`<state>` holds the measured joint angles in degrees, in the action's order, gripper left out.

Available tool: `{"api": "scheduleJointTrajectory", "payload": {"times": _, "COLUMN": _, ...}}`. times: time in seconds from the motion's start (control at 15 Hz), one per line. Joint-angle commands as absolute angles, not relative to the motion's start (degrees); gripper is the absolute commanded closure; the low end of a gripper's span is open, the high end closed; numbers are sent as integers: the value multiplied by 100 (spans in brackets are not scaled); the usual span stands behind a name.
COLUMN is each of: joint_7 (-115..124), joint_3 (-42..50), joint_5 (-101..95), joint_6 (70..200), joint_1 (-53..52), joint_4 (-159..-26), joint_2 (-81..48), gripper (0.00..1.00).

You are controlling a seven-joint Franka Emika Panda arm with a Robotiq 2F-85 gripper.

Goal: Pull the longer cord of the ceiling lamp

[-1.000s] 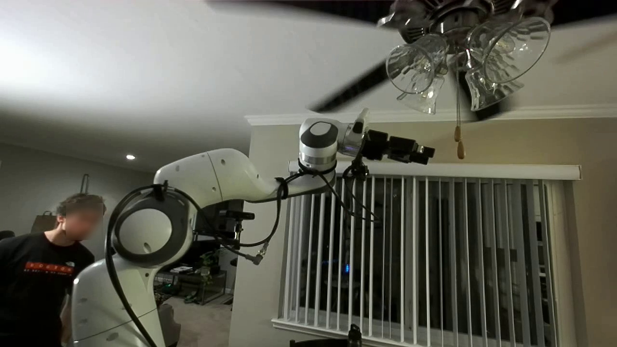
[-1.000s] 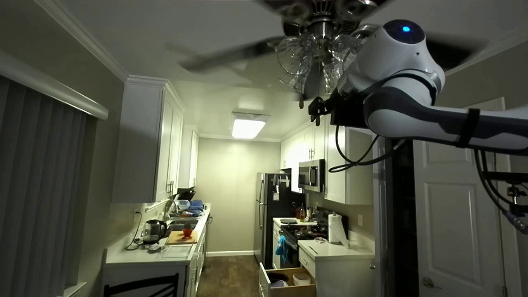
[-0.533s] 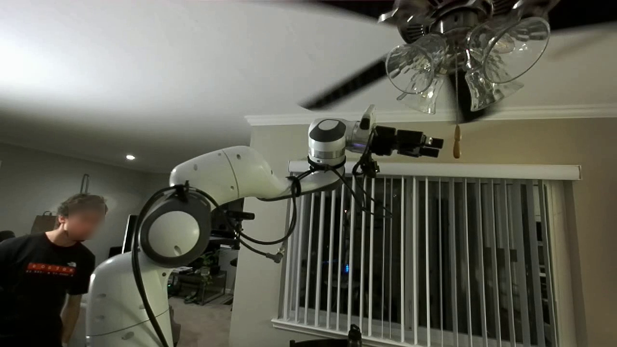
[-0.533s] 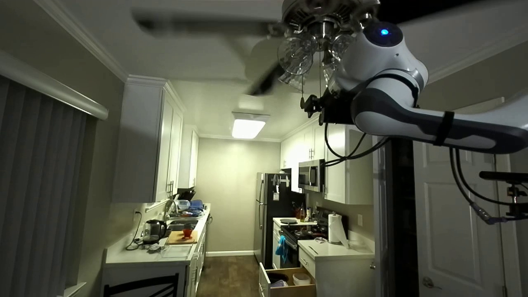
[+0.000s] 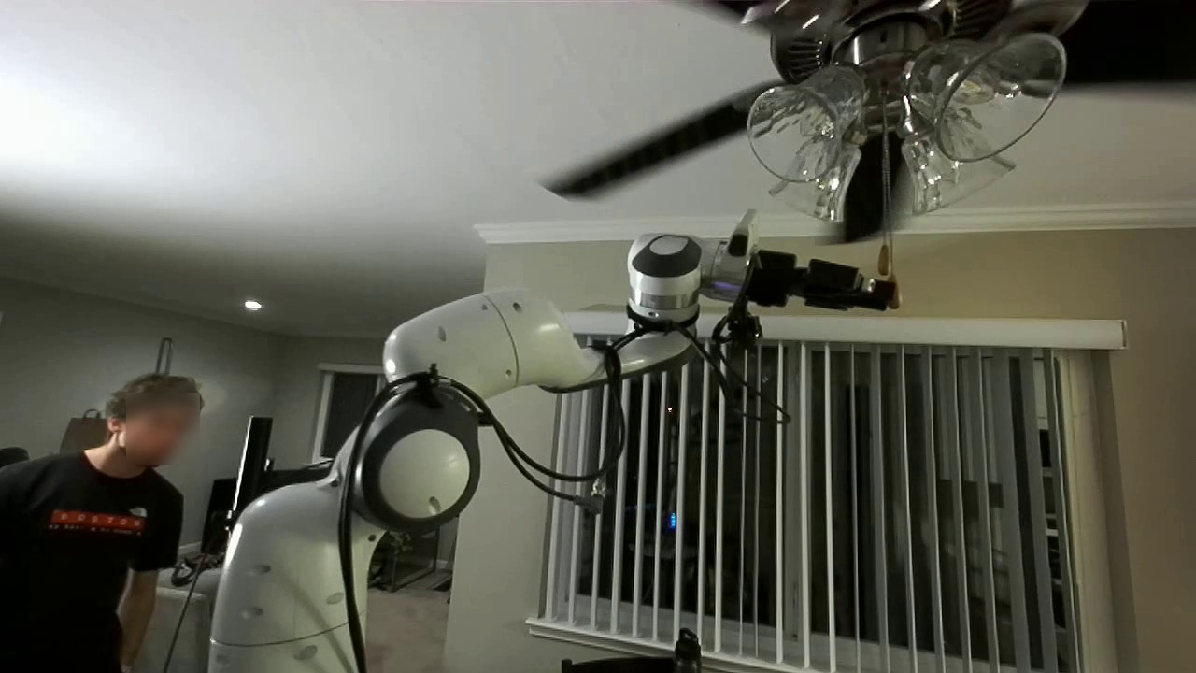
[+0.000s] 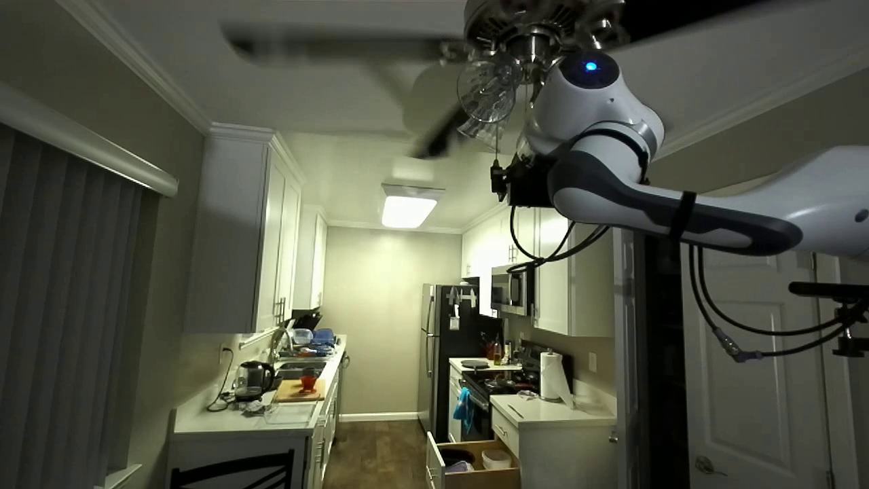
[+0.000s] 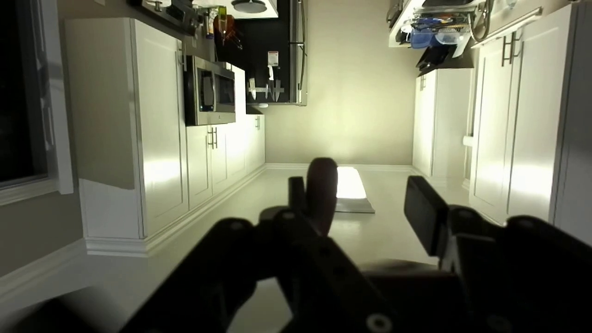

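The ceiling lamp (image 5: 883, 56) has a shiny silver hub, clear glass shades and long dark blades; it also shows in an exterior view (image 6: 533, 49). The longer cord, with its lower orange-brown fob (image 5: 896, 295), hangs at the tips of my gripper (image 5: 881, 295), partly hidden by a finger. A shorter cord's fob (image 5: 884, 260) hangs just above. In the upside-down wrist view, my gripper (image 7: 360, 202) is partly open. One fob (image 7: 322, 185), apparently the longer cord's, is between the fingers, close against the one on the left in that view; contact cannot be told. The gripper (image 6: 501, 182) hides this fob in an exterior view.
Blurred fan blades (image 5: 663, 140) stretch above the arm. A window with vertical blinds (image 5: 822, 505) is behind it. A person (image 5: 103, 533) stands at the far left. Kitchen cabinets (image 6: 237, 231) and an open drawer (image 6: 475, 468) are farther back. Loose cables hang from the arm.
My gripper has moved forward to the cords, rightward in one exterior view and leftward in the other, and is closing. The fan blades have turned. The hanging fobs have swung slightly.
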<state>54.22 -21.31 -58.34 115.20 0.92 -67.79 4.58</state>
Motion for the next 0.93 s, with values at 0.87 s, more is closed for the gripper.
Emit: {"api": "scheduleJointTrajectory", "payload": {"times": 0.87, "joint_7": 5316, "joint_3": -2068, "joint_5": -5754, "joint_6": 10675, "joint_1": 74, "joint_4": -6385, "joint_2": 81, "gripper": 96}}
